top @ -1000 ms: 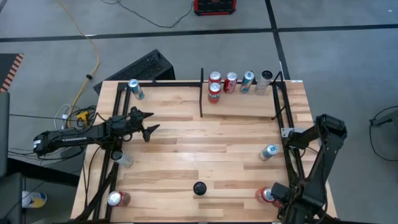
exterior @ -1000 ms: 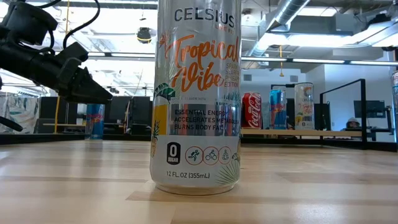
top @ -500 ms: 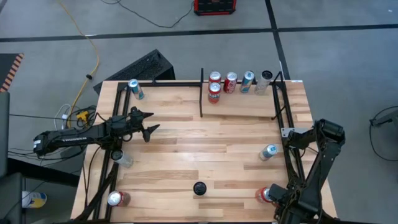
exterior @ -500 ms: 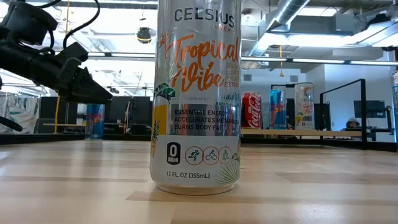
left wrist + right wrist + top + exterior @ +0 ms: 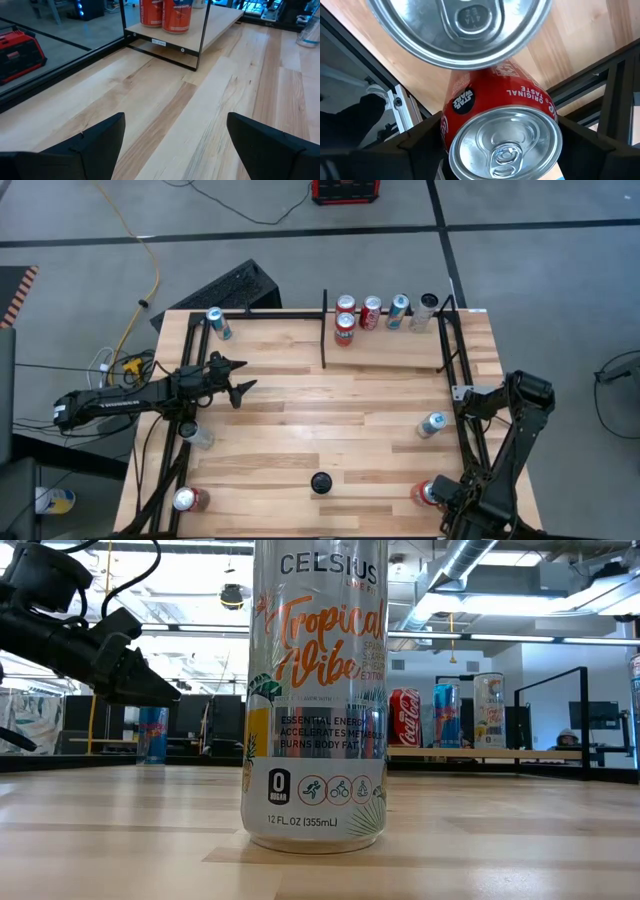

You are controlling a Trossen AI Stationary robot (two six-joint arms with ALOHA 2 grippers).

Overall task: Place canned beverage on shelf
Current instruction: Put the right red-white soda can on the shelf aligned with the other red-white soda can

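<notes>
A tall can (image 5: pixel 314 690) labelled "CELSIUS Tropical Vibe" fills the low view. The right gripper (image 5: pixel 502 150) straddles a red cola can (image 5: pixel 500 125) marked "ORIGINAL TASTE" at the table's near right corner; whether it grips is unclear. The left gripper (image 5: pixel 238 379) hovers spread. Five cans stand on the shelf (image 5: pixel 385 352).

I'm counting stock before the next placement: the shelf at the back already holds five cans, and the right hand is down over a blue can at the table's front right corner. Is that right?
Not quite. The can under the right hand is red, not blue; the right wrist view shows its red side between the fingers. The rest holds: the high view shows five cans on the shelf.
</notes>
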